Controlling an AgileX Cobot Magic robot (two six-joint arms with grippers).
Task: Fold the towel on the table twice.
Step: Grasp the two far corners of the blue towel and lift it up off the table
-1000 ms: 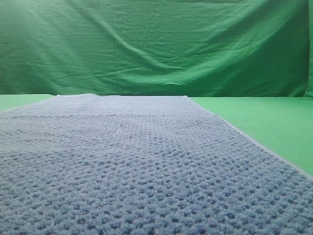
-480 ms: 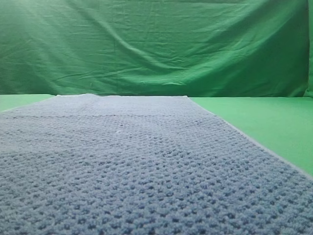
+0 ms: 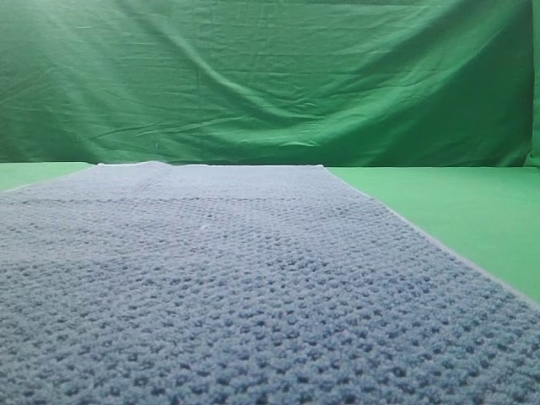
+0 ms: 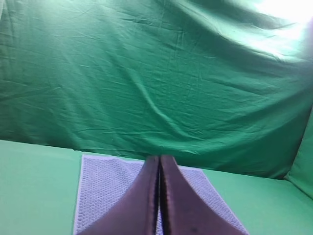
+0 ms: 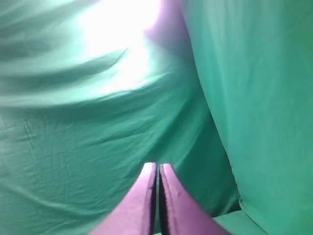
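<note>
Left gripper (image 4: 159, 161): jaws pressed together, nothing between them, raised above the towel (image 4: 100, 191) and aimed toward the wrinkled green backdrop (image 4: 146, 73). Lay spread flat on the table (image 3: 472, 211), unfolded, reaching from the near foreground to a straight far edge close under the backdrop; bare table showed on the right, a sliver on the far left. Ran off the near and left edges of the exterior high view, so near corners went unseen.

Right gripper (image 5: 158, 169): jaws likewise together and empty, pointed up at the backdrop, only a small wedge of table at the lower right of its view.

Judged soft, limp and light, with a bumpy waffle weave offering good friction and little risk of slipping; thick enough to pinch, floppy enough to sag and crease between two holds. Best taken at two corners of one short end, along the thin pale hem, and carried over evenly.

No brand, label or legible writing found anywhere.
</note>
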